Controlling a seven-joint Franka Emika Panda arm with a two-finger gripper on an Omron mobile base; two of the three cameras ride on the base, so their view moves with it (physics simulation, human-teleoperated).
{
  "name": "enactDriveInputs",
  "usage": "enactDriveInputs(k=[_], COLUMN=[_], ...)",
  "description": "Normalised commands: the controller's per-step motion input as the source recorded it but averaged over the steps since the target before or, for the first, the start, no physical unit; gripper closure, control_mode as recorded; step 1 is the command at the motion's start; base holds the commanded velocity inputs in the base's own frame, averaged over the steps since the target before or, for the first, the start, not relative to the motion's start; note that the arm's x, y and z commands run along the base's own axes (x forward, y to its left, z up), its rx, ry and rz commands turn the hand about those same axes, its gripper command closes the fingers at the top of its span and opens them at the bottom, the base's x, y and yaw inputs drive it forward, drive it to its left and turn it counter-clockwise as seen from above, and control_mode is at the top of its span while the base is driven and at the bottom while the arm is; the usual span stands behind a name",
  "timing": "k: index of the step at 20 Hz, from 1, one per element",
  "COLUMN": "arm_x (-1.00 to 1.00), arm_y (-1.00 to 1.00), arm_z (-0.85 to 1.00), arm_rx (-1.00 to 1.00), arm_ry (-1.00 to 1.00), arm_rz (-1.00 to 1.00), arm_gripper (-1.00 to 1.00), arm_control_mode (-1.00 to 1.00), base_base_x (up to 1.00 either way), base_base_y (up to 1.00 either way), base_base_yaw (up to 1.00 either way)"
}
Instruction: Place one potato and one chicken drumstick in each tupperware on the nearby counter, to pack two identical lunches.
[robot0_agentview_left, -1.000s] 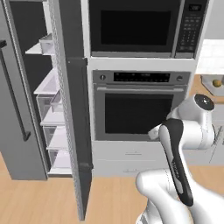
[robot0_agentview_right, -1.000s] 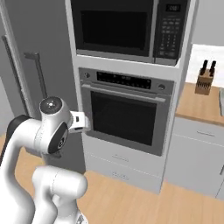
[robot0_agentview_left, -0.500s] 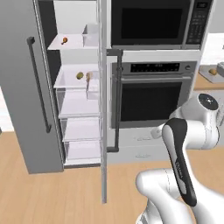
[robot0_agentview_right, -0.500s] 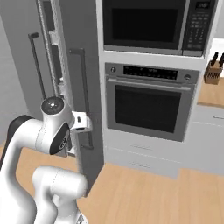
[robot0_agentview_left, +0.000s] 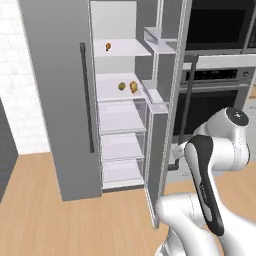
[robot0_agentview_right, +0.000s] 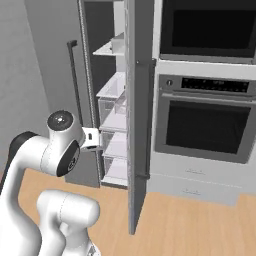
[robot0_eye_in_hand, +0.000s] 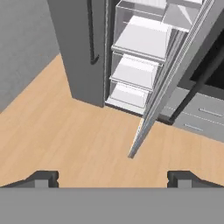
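Altogether, three small food items were counted inside the open fridge (robot0_agentview_left: 122, 107). One orange-brown piece (robot0_agentview_left: 108, 46) lay alone on the upper shelf (robot0_agentview_left: 120, 48). Two sat close together on the shelf below: a round yellowish-green item (robot0_agentview_left: 121, 86), probably a potato though too small to confirm, and just to its right an orange-brown piece (robot0_agentview_left: 133, 87) that may have been a chicken drumstick. Beneath them, three clear drawers (robot0_agentview_left: 122, 117) were stacked one above another, with nothing seen inside them.

One fridge door (robot0_agentview_left: 161, 110) stood swung open on the right, edge-on to both base cameras, with two visible door bins (robot0_agentview_left: 156, 37) on its inner face. The other door (robot0_agentview_left: 62, 95) remained closed, carrying one long dark vertical handle (robot0_agentview_left: 87, 97).

To the right of the fridge, one built-in oven (robot0_agentview_right: 207, 122) sat below one microwave (robot0_agentview_right: 210, 27), both dark-glassed in pale grey cabinetry, with two drawer fronts (robot0_agentview_right: 195, 180) beneath the oven. The floor (robot0_eye_in_hand: 74, 144) was light wood plank. A white brick wall (robot0_agentview_left: 15, 75) lay left of the fridge.

One gripper (robot0_eye_in_hand: 113, 178) was recorded, its two fingertips (robot0_eye_in_hand: 43, 178) spread wide apart and grasping nothing, held over bare floor short of the fridge.
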Motion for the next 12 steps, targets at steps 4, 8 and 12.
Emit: enactDriveInputs(k=[4,8,12], arm_x=[0.0,0.0,0.0], arm_y=[0.0,0.0,0.0], arm_z=[0.0,0.0,0.0], arm_rx=[0.0,0.0,0.0], arm_ry=[0.0,0.0,0.0], arm_rz=[0.0,0.0,0.0], arm_gripper=[-1.0,-1.0,-1.0], arm_control_mode=[1.0,1.0,1.0], base_base_x=[0.58,0.78,0.76], base_base_y=[1.0,0.94,0.14], base_base_yaw=[-0.2,-0.21,-0.25])
